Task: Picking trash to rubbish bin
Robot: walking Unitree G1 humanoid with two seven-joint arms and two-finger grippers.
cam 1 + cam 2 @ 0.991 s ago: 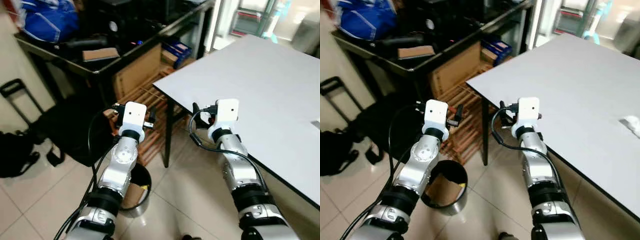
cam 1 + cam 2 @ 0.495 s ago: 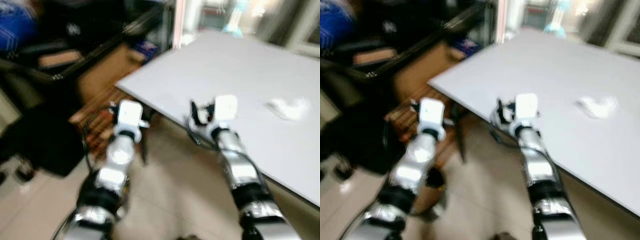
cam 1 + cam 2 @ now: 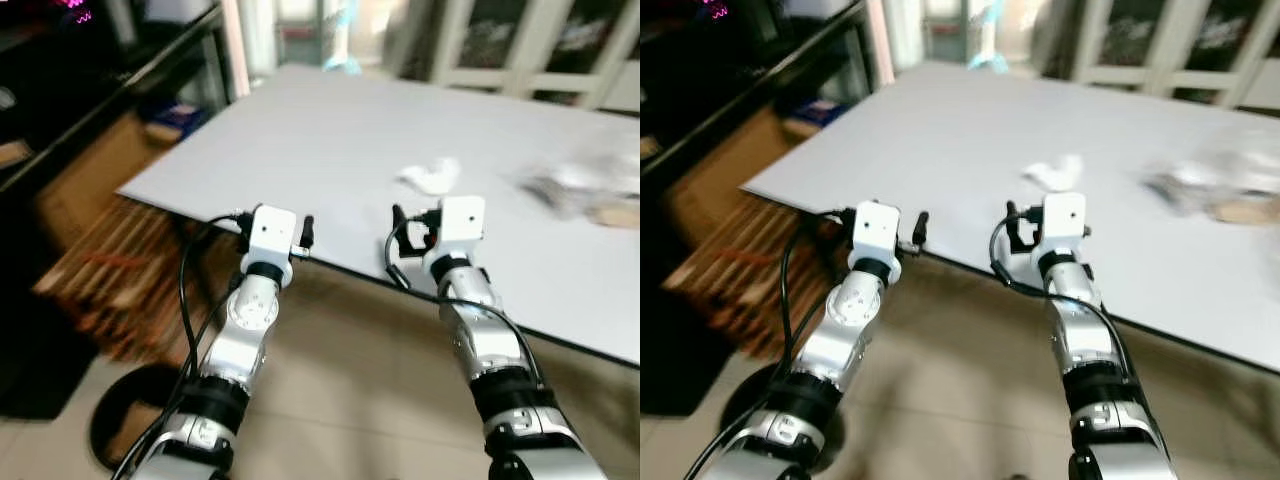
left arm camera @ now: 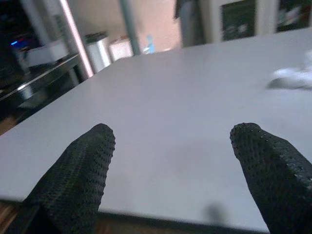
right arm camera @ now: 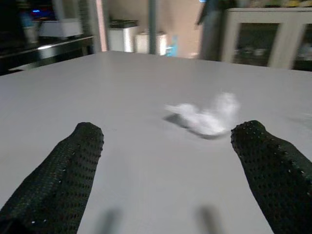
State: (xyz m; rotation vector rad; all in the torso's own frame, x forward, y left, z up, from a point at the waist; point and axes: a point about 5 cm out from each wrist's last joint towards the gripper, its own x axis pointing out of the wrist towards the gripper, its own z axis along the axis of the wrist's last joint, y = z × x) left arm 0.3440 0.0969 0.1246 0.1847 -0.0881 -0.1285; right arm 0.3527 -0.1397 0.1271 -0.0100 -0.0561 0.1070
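A crumpled white tissue [image 5: 204, 117] lies on the smooth pale grey desk [image 3: 330, 140], ahead of the right pincer [image 5: 170, 161] and apart from it, slightly toward its right finger. Both pincers hover at the desk's near edge with fingers spread wide, holding nothing; the left pincer [image 4: 170, 180] faces bare desktop. The fingers [image 5: 73, 165] are black with a dimpled, rubbery texture. No legible writing shows. Blurred wrappers [image 3: 585, 190] lie farther right.
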